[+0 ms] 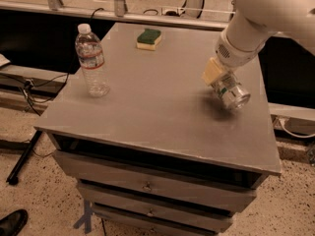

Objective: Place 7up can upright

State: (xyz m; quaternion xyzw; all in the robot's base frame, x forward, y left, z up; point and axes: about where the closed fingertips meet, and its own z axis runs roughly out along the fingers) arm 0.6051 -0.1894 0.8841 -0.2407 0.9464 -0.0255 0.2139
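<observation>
Gripper (pixel 222 83), jaws closed on the tilted 7up can (pixel 236 95), low over the worktop (pixel 147 102). We judge the can light, thin-walled and slippery, best held gently mid-body.

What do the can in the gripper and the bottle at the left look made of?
7up can: likely thin aluminium, shiny; its bare metal end glints. The gripper holds it tilted above the right side of the table. Water bottle: clear plastic by the look, see-through with a white cap.
</observation>
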